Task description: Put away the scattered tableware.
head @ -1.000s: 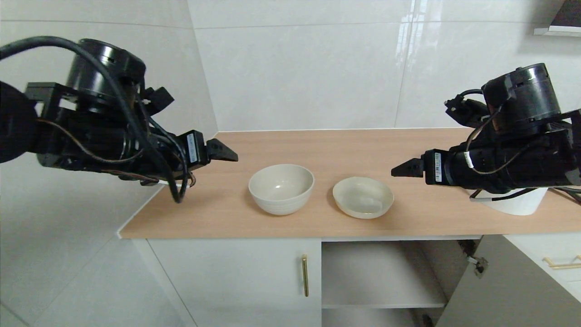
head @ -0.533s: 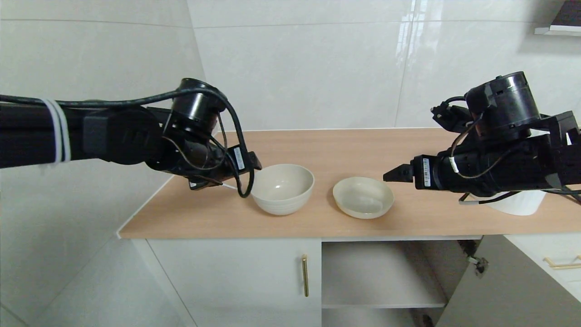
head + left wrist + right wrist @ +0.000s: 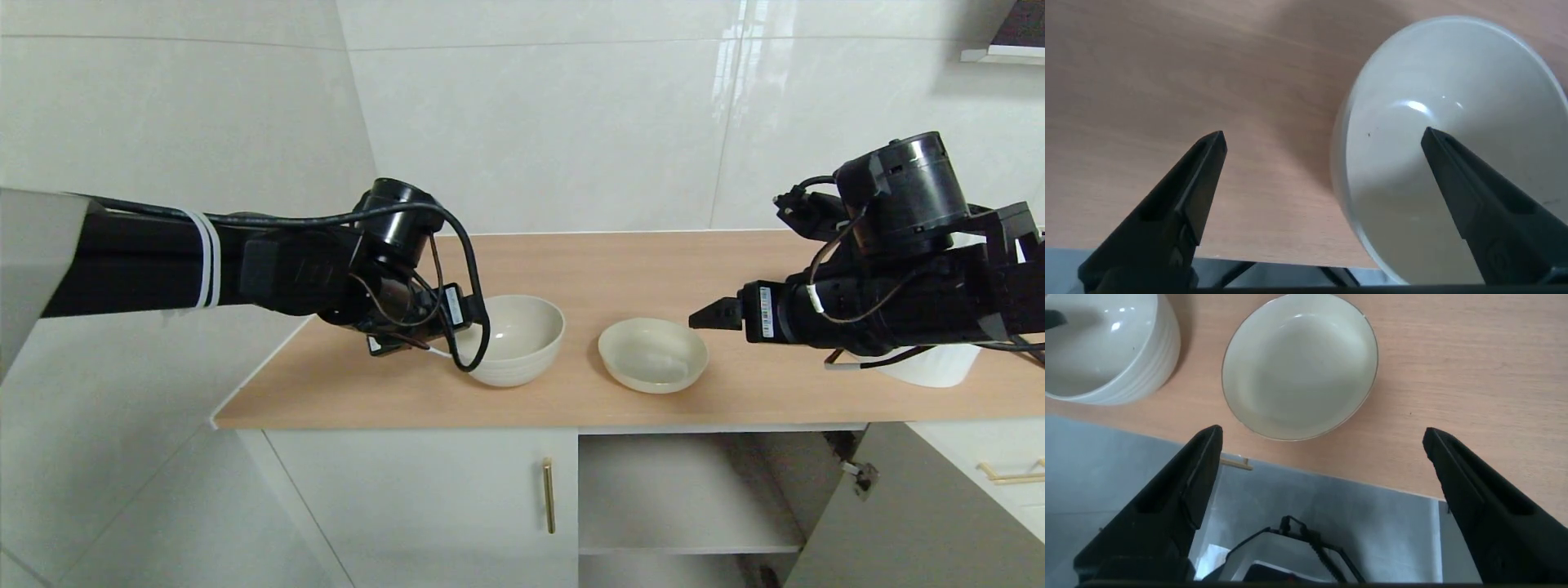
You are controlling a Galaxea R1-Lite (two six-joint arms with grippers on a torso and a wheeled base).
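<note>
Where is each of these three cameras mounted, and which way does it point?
Head view: on the robot's head, facing forward and down at the counter; left gripper and right gripper show.
Left wrist view: on the left wrist, looking down past the open left gripper at the deep bowl.
Right wrist view: on the right wrist, looking down past the open right gripper at the shallow bowl.
Shared: both wrist views catch the deep bowl.

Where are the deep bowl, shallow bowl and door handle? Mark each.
deep bowl (image 3: 516, 333), head view, inside floor
shallow bowl (image 3: 653, 354), head view, inside floor
door handle (image 3: 549, 496), head view, middle of the bar
</note>
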